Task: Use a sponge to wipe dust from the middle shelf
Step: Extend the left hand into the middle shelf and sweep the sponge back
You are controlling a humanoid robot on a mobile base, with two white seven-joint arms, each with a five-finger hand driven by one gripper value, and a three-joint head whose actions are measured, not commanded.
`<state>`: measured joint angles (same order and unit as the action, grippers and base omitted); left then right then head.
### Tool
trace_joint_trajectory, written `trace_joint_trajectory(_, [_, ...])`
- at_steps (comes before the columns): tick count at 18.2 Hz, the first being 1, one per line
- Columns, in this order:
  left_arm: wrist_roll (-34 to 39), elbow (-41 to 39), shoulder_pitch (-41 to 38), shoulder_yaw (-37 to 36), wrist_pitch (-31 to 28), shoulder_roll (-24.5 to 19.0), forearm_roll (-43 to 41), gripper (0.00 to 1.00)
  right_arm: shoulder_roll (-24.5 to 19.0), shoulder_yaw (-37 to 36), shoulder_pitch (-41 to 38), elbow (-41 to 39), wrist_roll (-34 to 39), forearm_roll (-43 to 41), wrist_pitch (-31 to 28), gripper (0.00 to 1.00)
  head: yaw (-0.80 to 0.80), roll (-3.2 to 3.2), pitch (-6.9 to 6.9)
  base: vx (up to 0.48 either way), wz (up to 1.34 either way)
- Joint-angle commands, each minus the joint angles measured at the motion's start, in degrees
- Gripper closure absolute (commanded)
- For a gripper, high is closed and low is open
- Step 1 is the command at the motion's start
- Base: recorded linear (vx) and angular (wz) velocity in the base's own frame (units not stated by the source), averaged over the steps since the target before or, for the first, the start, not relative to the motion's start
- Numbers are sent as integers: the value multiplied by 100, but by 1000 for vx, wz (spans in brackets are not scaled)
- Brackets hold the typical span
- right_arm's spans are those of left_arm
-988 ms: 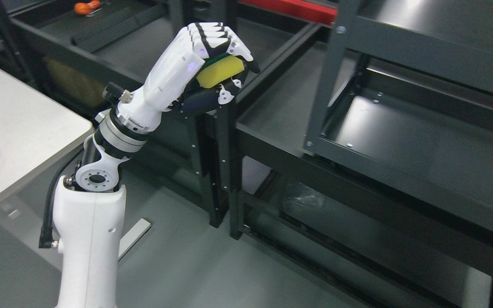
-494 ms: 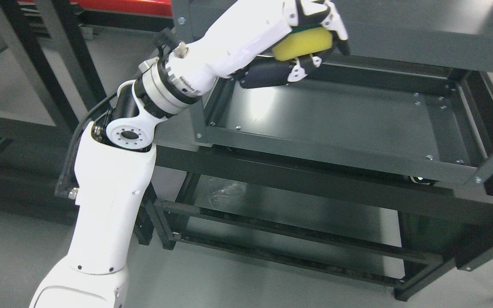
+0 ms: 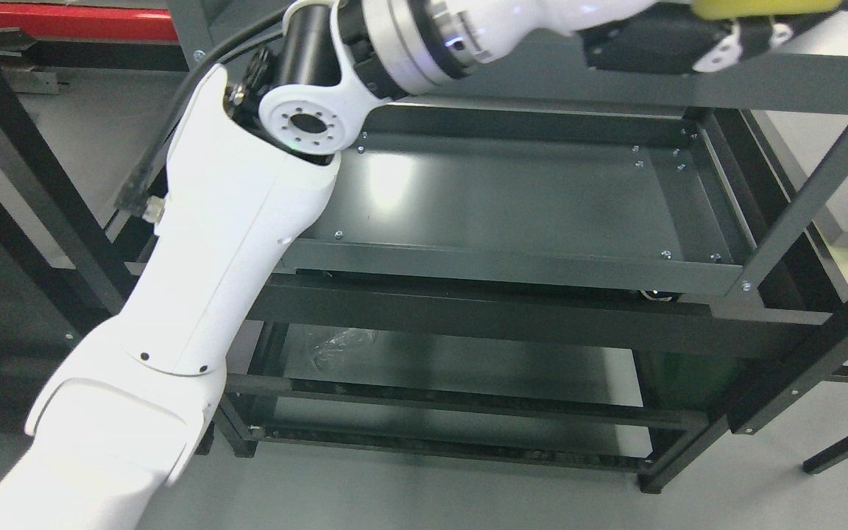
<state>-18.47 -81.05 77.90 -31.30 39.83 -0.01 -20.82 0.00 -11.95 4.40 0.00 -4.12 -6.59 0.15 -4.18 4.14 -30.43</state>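
Left hand (image 3: pixel 689 37) grips yellow sponge (image 3: pixel 755 7) above dark shelf (image 3: pixel 512 199).

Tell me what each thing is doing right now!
Left hand: up at the picture's top edge, curled on the sponge.
Yellow sponge: held, mostly cut off by the top edge.
Middle shelf: bare, shiny, not touched.
Bottom shelf: has crumpled clear plastic lying on it.

sponge (image 3: pixel 762 7) and left hand (image 3: pixel 696 40) cropped at top
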Motion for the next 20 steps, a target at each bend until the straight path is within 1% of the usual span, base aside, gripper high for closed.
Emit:
trace_joint_trajectory(1, [282, 932, 902, -1931, -326, -99, -894, 99, 100, 0, 0, -100, -1, 0, -419, 0, 0, 0, 0, 28, -146])
trace_joint_trajectory(4, [406, 1047, 920, -2406, -336, -99, -1545, 99, 100, 0, 0, -100, -1, 0, -419, 0, 0, 0, 0, 23, -23])
trace_joint_trajectory(9, [406, 1416, 920, -2855, -362, -99, -2118, 99, 100, 0, 0, -100, -1, 0, -419, 0, 0, 0, 0, -6, 7])
trace_joint_trajectory(12, [397, 1636, 920, -2759, -354, -99, -2154, 99, 100, 0, 0, -100, -1, 0, -419, 0, 0, 0, 0, 0, 44])
trace_joint_trajectory(18, [371, 1575, 859, -2285, -266, -99, -2198, 99, 100, 0, 0, -100, -1, 0, -419, 0, 0, 0, 0, 1, 3])
trace_joint_trajectory(20, [336, 1487, 754, -2031, -108, -99, -2189, 99, 100, 0, 0, -100, -1, 0, -419, 0, 0, 0, 0, 0, 0])
